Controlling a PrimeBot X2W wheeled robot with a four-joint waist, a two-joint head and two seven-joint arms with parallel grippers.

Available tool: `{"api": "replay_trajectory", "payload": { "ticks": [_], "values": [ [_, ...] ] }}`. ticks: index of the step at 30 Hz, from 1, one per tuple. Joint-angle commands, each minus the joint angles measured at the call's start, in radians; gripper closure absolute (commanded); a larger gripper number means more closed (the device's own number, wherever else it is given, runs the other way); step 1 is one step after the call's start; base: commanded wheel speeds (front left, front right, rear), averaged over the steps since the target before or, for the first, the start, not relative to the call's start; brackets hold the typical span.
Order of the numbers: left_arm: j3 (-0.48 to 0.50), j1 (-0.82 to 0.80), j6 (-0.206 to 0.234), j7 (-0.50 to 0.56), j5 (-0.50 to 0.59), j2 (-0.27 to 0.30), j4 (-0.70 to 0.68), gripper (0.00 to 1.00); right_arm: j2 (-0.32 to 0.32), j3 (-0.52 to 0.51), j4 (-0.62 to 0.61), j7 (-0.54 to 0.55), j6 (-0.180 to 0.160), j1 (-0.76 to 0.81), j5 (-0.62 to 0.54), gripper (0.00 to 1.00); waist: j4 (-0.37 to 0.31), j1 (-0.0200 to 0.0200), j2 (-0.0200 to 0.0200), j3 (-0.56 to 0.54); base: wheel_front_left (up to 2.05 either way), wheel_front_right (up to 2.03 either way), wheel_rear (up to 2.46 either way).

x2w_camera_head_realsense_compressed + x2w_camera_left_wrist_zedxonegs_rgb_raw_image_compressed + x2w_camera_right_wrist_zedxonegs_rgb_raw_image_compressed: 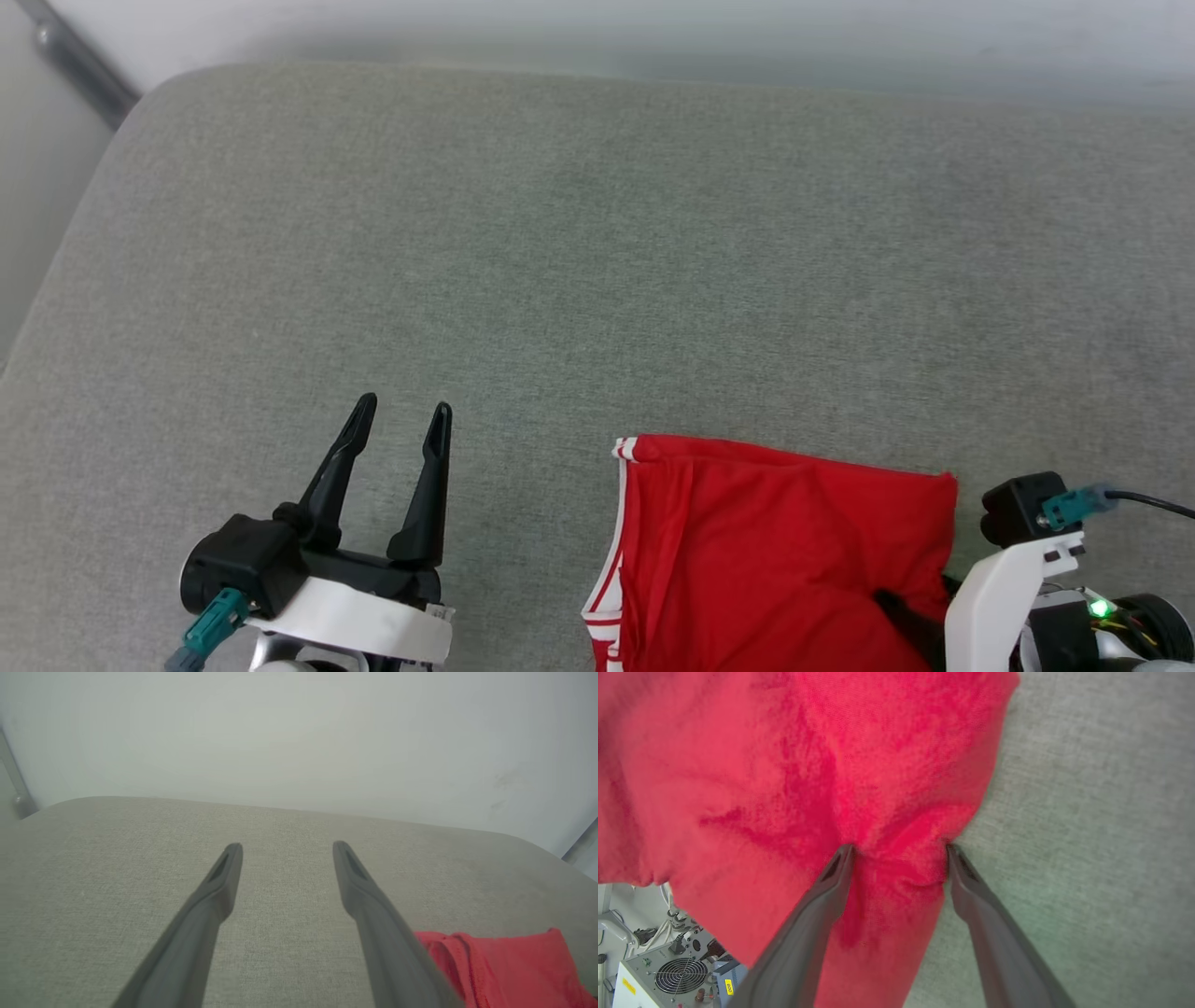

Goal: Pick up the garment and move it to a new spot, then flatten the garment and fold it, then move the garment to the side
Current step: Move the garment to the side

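At the garment's [775, 551] right edge the right gripper's [900, 847] open jaws are pressed; the left gripper's [406, 407] are spread wide left of it.

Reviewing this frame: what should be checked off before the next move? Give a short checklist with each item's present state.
1. Right gripper open, its fingers straddling a ridge of the garment: ok.
2. All folded layers lie between those fingers: cannot tell.
3. Garment in a compact folded block, striped trim along its left edge: ok.
4. Garment fully on the cushion: not ok; in the right wrist view its near part seems to hang past the edge.
5. Left gripper open, holding nothing, apart from the garment: ok.
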Motion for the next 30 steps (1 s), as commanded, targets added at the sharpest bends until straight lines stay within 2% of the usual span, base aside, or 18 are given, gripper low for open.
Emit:
{"api": "replay_trajectory", "payload": {
  "ticks": [1,6,7,8,9,14,19,25,30],
  "values": [
    [-0.001,-0.017,-0.001,-0.002,-0.005,0.003,0.001,0.00,0.011,0.009,0.019,0.009,0.000,-0.009,-0.003,0.00,0.014,-0.0001,0.0000,0.014,0.00,0.00,0.00],
    [-0.004,-0.025,-0.001,-0.002,-0.007,0.004,0.005,0.00,0.031,0.047,0.079,0.003,0.000,-0.024,-0.019,0.00,0.026,-0.0001,0.0000,0.026,0.00,0.00,0.00],
    [-0.010,-0.028,-0.001,-0.002,-0.011,0.007,0.007,0.00,0.034,0.076,0.114,-0.003,0.000,-0.036,-0.031,0.26,0.028,-0.0001,0.0000,0.028,0.00,0.00,0.00],
    [-0.014,-0.028,-0.001,-0.002,-0.011,0.008,0.008,0.00,0.029,0.095,0.130,-0.007,0.002,-0.040,-0.037,0.66,0.029,-0.0001,0.0000,0.027,0.00,0.00,0.00],
    [-0.016,-0.028,-0.001,-0.002,-0.011,0.010,0.010,0.00,0.023,0.111,0.142,-0.014,0.001,-0.047,-0.044,1.00,0.029,-0.0001,0.0000,0.025,0.00,0.00,0.00],
    [-0.019,-0.024,-0.001,-0.002,-0.013,0.008,0.010,0.00,-0.012,0.152,0.163,-0.063,0.000,-0.087,-0.070,1.00,0.014,-0.0001,0.0000,0.008,0.00,0.00,0.00],
    [-0.016,0.003,-0.001,-0.002,-0.008,0.014,0.011,0.00,-0.075,0.220,0.139,-0.128,0.000,-0.166,-0.108,1.00,-0.051,-0.0001,0.0000,-0.023,0.00,0.00,0.00],
    [-0.046,-0.006,-0.001,-0.002,0.020,0.019,-0.013,0.00,-0.263,0.377,0.087,-0.153,0.000,-0.309,-0.200,1.00,-0.179,-0.0001,0.0000,-0.015,0.00,0.00,0.00],
    [-0.095,-0.041,-0.001,-0.002,0.040,0.025,-0.024,0.00,-0.423,0.453,0.069,-0.160,-0.001,-0.435,-0.229,1.00,-0.286,-0.0001,0.0000,0.026,0.00,0.00,0.00]
  ]
}}
